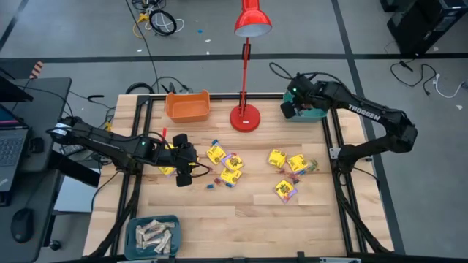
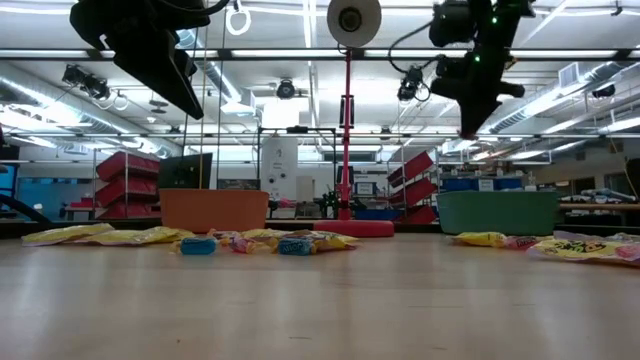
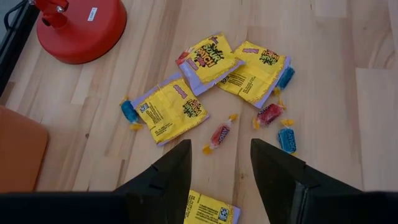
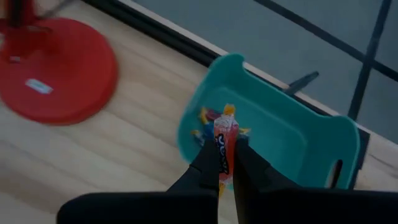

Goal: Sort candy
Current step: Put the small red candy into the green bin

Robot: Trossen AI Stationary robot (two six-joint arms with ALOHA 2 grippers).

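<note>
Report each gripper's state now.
Left gripper: open, empty, above the loose candy.
Right gripper: shut on a red candy over the teal bin.

The red lamp [image 1: 246, 115] stands at the back middle of the tabletop [image 1: 241, 219]. Just to its left sits an orange bin [image 1: 188, 106]; to its right, at the back corner, a teal bin [image 1: 307, 113] lies partly under the right gripper [image 1: 291, 108]. In front of the lamp, yellow candy packets [image 1: 227, 164] lie scattered, with more [image 1: 287, 164] in front and to the right. The left gripper [image 1: 183, 162] hovers in front and left of the lamp, beside the nearer packets. Far in front and left of the lamp, another teal bin [image 1: 139, 228] holds pale bars [image 1: 155, 235].
</note>
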